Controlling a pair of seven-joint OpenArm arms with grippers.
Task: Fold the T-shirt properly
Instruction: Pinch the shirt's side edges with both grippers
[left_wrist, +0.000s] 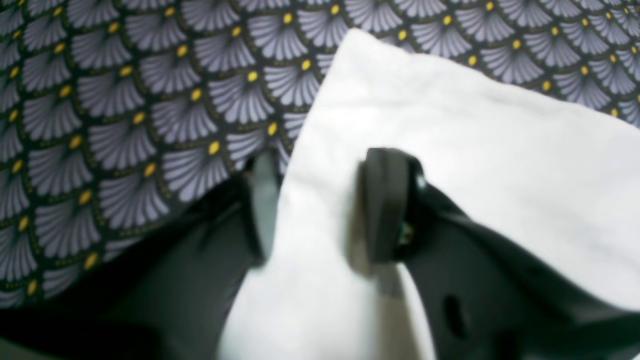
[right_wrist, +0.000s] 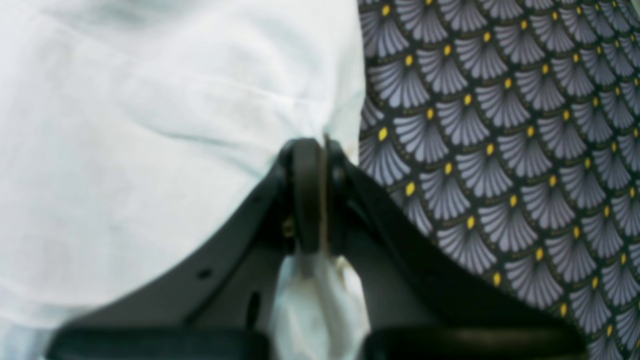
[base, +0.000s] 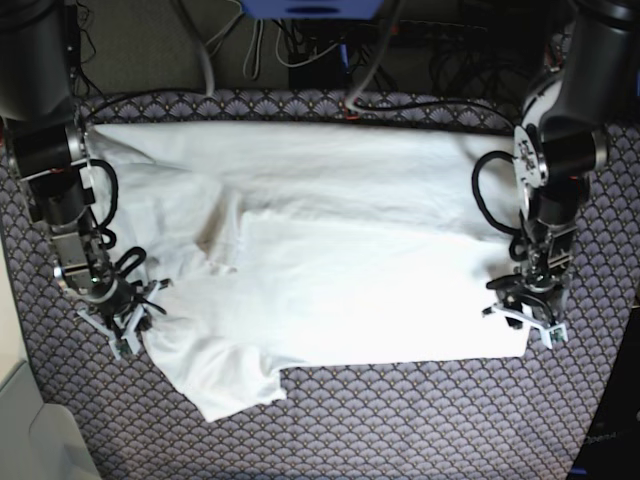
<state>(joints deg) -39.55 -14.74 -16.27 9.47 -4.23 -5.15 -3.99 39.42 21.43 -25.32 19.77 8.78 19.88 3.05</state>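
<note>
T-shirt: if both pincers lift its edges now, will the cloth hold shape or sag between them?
Likely sag: the T-shirt lies wrinkled with soft folds, so it looks thin and floppy. It bunches where the right pincer is shut on it, suggesting it crumples easily. The left pincer is open astride an edge; a shallow pinch there might slip.

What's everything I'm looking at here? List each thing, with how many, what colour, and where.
Large plain white T-shirt of thin wrinkly fabric: one, white, spread across the middle of the table.
Patterned tablecloth with grey fans and yellow dots: one, dark with grey and yellow, under the shirt.
Cables: several, black and grey, behind the table's far edge.
Right gripper: one, black, jaws shut on the shirt's edge.
Left gripper: one, black, jaws apart astride the shirt's edge.
</note>
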